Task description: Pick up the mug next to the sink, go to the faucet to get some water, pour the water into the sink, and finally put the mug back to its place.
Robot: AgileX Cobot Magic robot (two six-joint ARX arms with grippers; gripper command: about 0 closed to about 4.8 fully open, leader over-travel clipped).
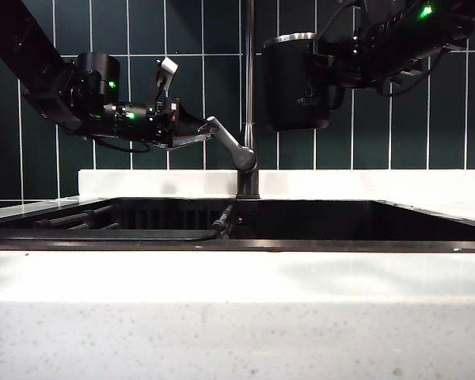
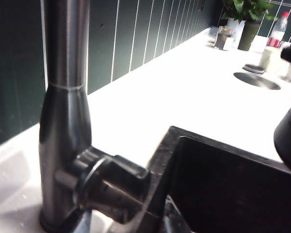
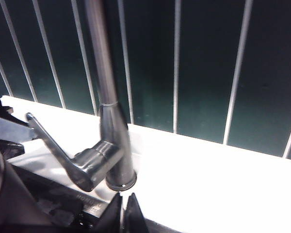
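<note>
Matte black cylindrical mug [image 1: 298,81] with its silver steel rim hangs upright in the air just right of the tall slim dark metal faucet [image 1: 248,95], high above the wide dark rectangular sink [image 1: 317,220] set in the white speckled stone bench [image 1: 237,317]; our right gripper [image 1: 336,75] has its jaws clamped together on the mug's handle side. On the left, we see our left gripper [image 1: 191,133] with its jaws apart about the tip of the faucet's grey angled lever handle [image 1: 228,142], though we cannot tell whether they touch it.
</note>
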